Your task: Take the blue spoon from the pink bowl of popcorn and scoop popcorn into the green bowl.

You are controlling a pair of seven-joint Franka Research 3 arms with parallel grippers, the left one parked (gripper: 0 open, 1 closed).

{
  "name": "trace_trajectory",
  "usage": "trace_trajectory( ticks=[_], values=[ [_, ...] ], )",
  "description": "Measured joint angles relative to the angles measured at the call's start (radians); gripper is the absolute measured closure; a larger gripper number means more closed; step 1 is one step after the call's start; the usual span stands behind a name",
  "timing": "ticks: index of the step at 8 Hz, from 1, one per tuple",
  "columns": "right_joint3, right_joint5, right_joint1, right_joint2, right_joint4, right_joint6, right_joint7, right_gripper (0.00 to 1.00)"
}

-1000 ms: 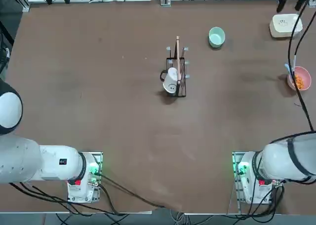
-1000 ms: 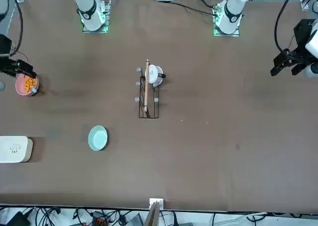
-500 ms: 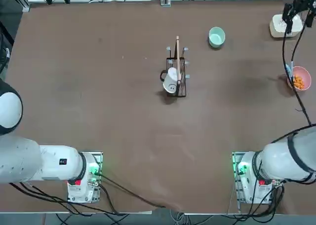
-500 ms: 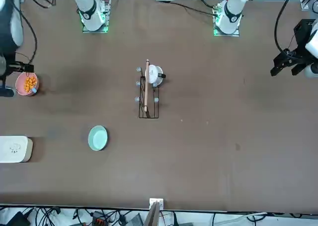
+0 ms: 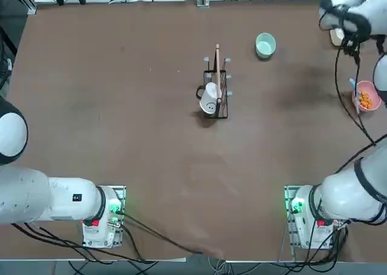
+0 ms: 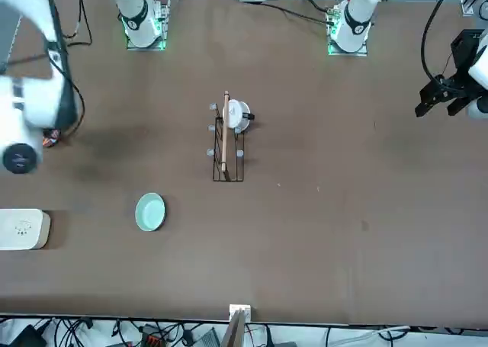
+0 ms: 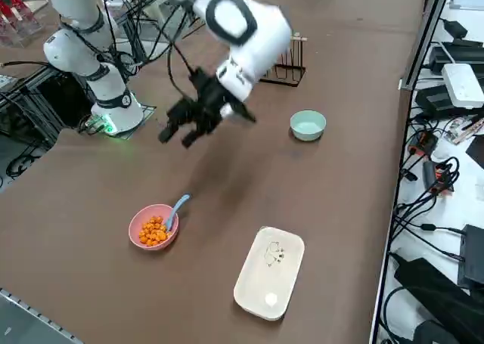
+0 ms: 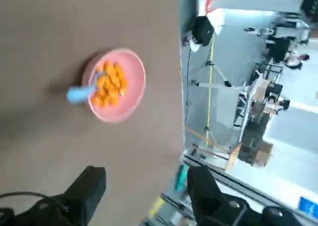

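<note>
The right arm (image 7: 261, 38) reaches forward, the right gripper (image 8: 147, 179) at its end in midair, fingers (image 8: 92, 188) wide apart.

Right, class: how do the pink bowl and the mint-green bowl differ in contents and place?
The pink bowl holds orange popcorn, while the green bowl shows nothing inside. The blue spoon leans in the pink bowl; the green bowl has none. The pink bowl sits nearer the robot's bases, the green bowl farther away. Both are round and stand upright on the table.
</note>
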Motion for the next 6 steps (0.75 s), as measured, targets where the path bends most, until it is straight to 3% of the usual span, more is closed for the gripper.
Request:
trace_trajectory(
  ticks=[3, 6],
  values=[
    [-0.002, -0.057, -0.029, 0.018, -0.092, 0.175, 0.242, 0.00],
    [-0.002, -0.227, -0.037, 0.140, -0.125, 0.286, 0.414, 0.00]
  ],
)
